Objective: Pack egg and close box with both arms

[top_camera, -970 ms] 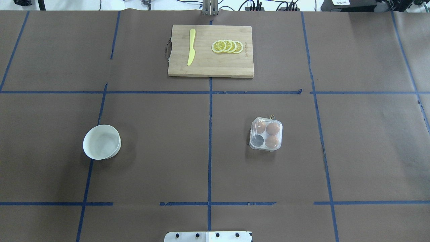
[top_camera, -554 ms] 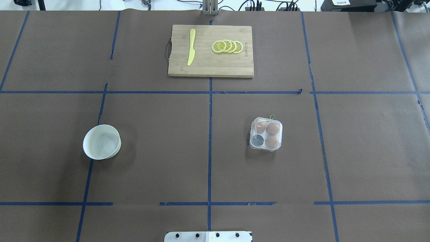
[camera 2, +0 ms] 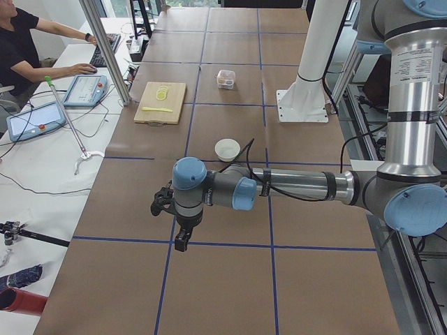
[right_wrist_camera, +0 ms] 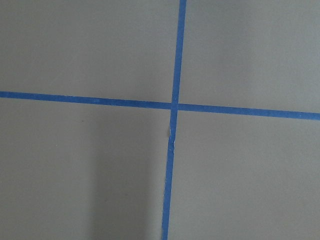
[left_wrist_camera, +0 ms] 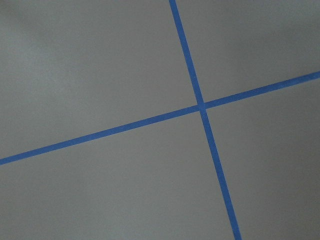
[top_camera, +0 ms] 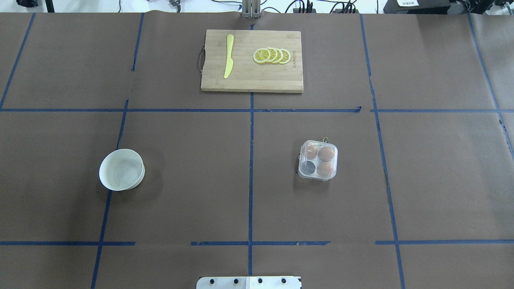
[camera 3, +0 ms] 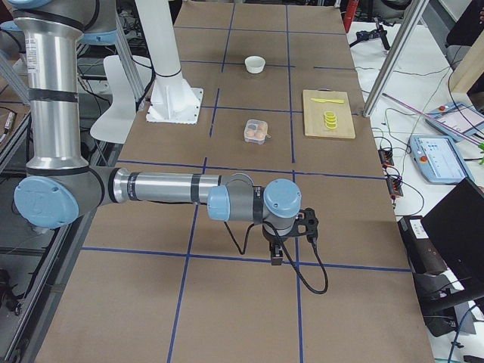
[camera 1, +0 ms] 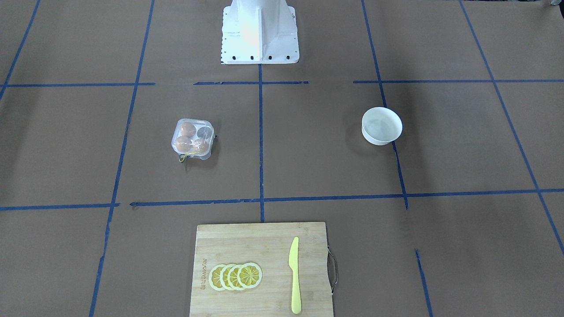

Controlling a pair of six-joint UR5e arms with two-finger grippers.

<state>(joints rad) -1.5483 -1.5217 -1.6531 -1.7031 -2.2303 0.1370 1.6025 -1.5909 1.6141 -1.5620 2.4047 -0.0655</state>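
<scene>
The box [top_camera: 318,160] is a small clear case to the right of the table's middle. It also shows in the front view [camera 1: 193,138]. Its lid lies down over the cups. Three tan-brown eggs sit in it; one egg [top_camera: 326,153] is at the far right cup. The near left cup [top_camera: 308,168] is dark and empty. Both arms are outside the overhead and front views. My left gripper [camera 2: 181,241] and right gripper [camera 3: 277,253] hang over bare paper far from the box. I cannot tell if they are open or shut. Both wrist views show only paper and blue tape.
A round white bowl [top_camera: 121,169] stands at the left. A wooden cutting board [top_camera: 252,82] lies at the far middle with lemon slices [top_camera: 272,55] and a yellow knife [top_camera: 229,56]. The white robot base [camera 1: 259,31] is at the near edge. An operator [camera 2: 21,49] sits beside the table.
</scene>
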